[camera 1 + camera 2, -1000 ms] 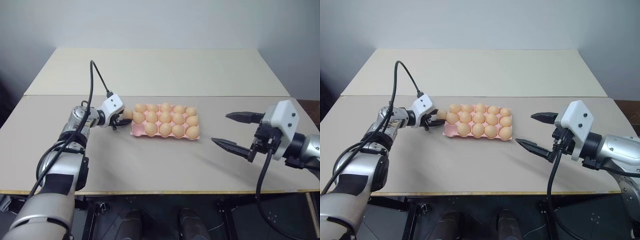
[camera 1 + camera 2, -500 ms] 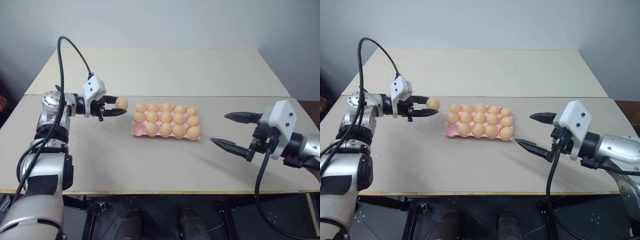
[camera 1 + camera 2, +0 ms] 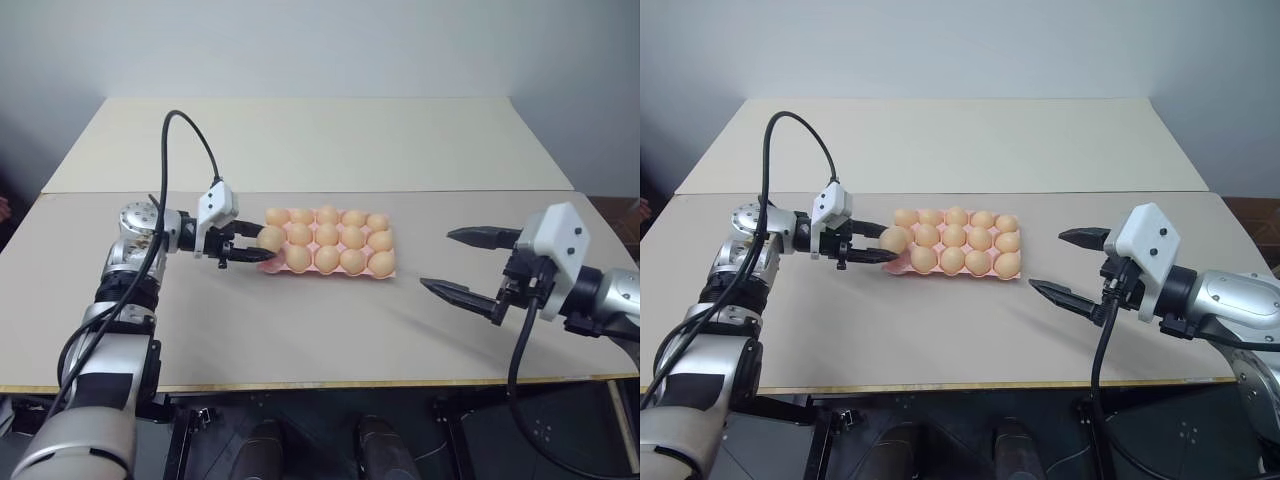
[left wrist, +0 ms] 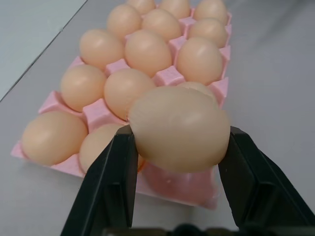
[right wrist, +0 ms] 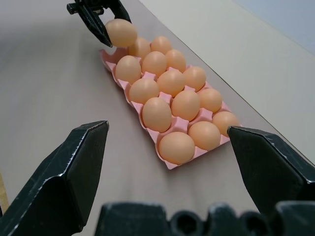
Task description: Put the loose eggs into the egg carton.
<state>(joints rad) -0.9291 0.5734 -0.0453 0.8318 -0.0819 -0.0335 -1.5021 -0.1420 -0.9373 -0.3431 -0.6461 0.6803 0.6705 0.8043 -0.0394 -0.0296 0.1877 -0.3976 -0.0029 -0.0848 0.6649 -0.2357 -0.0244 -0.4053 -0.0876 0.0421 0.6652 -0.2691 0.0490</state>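
Left claw (image 3: 868, 250): closed on last loose egg (image 3: 895, 239), poised above the egg carton (image 3: 902, 265) near-left corner cup | right claw (image 3: 1068, 264): wide open, empty, parked well clear.

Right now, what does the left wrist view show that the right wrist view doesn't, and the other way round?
Left wrist view alone: a close look at the left gripper's fingers pinching an egg from both sides, over the carton's near corner cup. Right wrist view alone: the right gripper, open and empty, well back from the carton. Both: the pink carton, its other cups filled, and the held egg.
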